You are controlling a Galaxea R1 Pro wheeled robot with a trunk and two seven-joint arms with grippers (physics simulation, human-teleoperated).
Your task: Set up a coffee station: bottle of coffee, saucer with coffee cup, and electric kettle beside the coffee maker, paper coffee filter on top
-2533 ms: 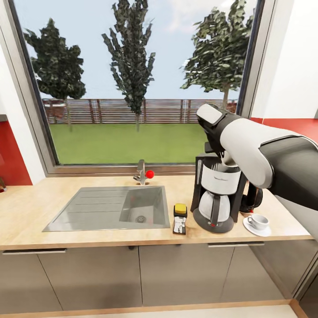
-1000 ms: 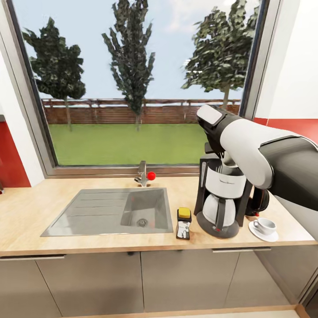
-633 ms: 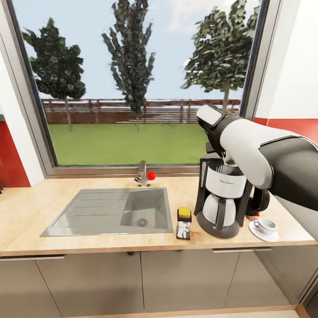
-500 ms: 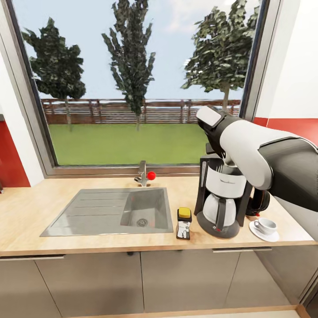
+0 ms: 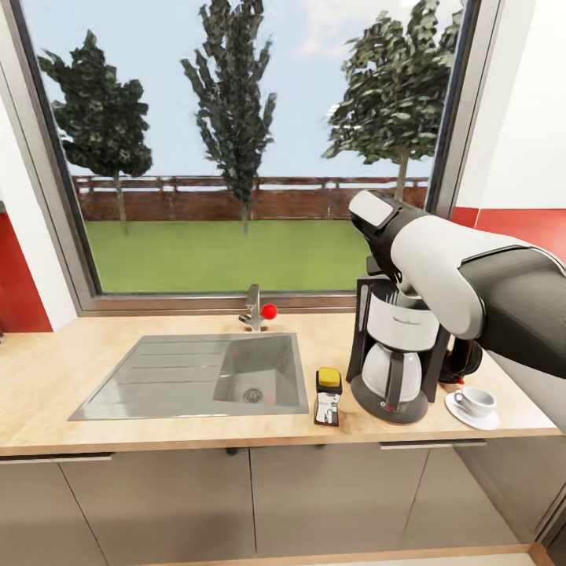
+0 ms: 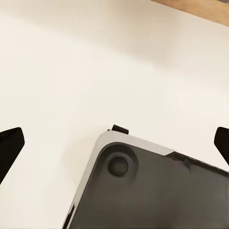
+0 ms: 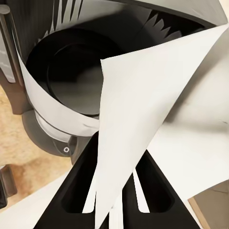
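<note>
The black-and-white coffee maker (image 5: 395, 350) stands on the countertop (image 5: 47, 377) right of the sink. The bottle of coffee (image 5: 326, 395), yellow-capped, sits just left of it. To the right, the coffee cup (image 5: 477, 399) rests on the saucer (image 5: 473, 412). The dark electric kettle (image 5: 462, 359) is partly hidden behind the machine. My right arm (image 5: 440, 259) reaches over the machine's top. My right gripper (image 7: 117, 193) is shut on the paper coffee filter (image 7: 143, 105), held above the open basket (image 7: 71, 71). My left gripper (image 6: 114, 143) hangs open, with black fingertips (image 6: 9, 148) far apart.
A steel sink (image 5: 196, 377) with a faucet (image 5: 251, 308) fills the counter's middle. A big window stands behind it, and grey cabinets sit below. In the left wrist view there is pale floor and a dark grey corner of the robot's base (image 6: 152, 191).
The whole view has shifted slightly, so the counter things sit a bit further right and lower. My right arm stays over the coffee maker with the filter, sinking only slightly.
</note>
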